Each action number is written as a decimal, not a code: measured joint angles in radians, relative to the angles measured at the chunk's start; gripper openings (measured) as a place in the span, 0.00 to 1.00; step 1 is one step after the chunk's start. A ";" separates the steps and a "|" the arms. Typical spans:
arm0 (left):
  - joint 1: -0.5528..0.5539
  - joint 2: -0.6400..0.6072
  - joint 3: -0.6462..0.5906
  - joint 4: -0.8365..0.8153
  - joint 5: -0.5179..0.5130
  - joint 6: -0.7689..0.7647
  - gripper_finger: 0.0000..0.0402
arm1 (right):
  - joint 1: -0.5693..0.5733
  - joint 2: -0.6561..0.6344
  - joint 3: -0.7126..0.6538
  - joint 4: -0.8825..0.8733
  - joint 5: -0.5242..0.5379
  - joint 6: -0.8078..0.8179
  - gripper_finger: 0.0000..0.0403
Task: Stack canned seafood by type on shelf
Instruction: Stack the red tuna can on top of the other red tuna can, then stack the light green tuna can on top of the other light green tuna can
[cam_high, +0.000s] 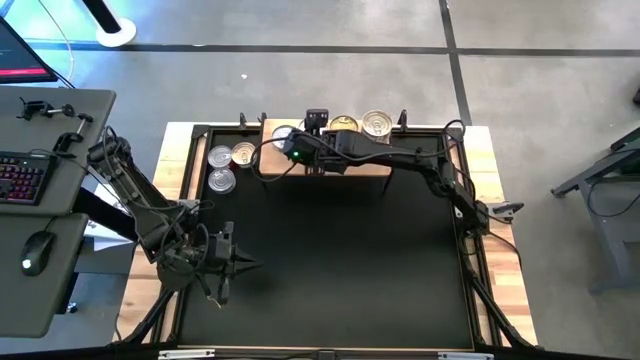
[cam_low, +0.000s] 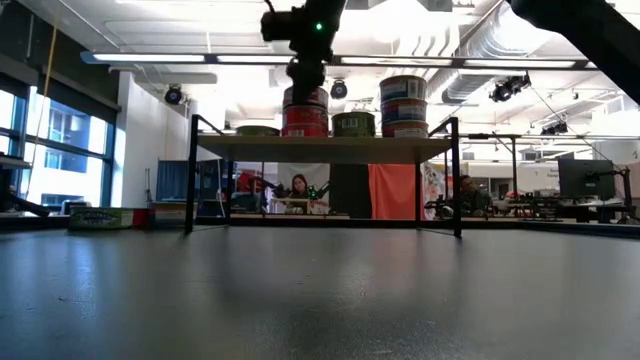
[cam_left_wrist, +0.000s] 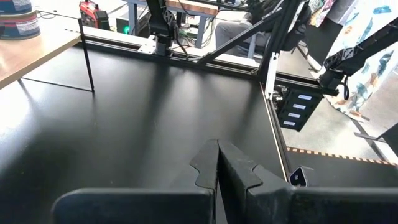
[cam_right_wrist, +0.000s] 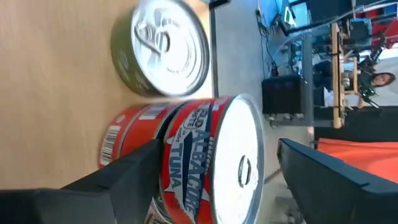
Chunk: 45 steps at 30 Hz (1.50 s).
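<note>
R gripper fingers spread wide round red tuna stack on shelf, not gripping; reds grouped by type. L gripper shut, empty.

Red tuna tins stacked on shelf

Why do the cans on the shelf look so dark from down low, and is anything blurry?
Low view: bright ceiling lights behind the shelf backlight the stacked cans, and the near mat is soft. Right wrist view: the red tuna can is slightly blurred, the room behind fairly clear. High view: even light.
</note>
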 joint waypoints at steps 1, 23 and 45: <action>0.000 0.000 0.000 0.000 -0.002 0.000 0.00 | 0.000 -0.007 -0.001 0.013 -0.005 -0.002 0.78; 0.310 -0.124 0.184 -0.187 0.301 0.156 0.00 | 0.113 -0.165 0.002 -0.163 -0.276 0.412 0.78; 1.044 -0.024 -0.068 -1.065 0.818 0.113 0.00 | 0.382 -0.650 -0.669 -0.181 -0.340 0.944 0.78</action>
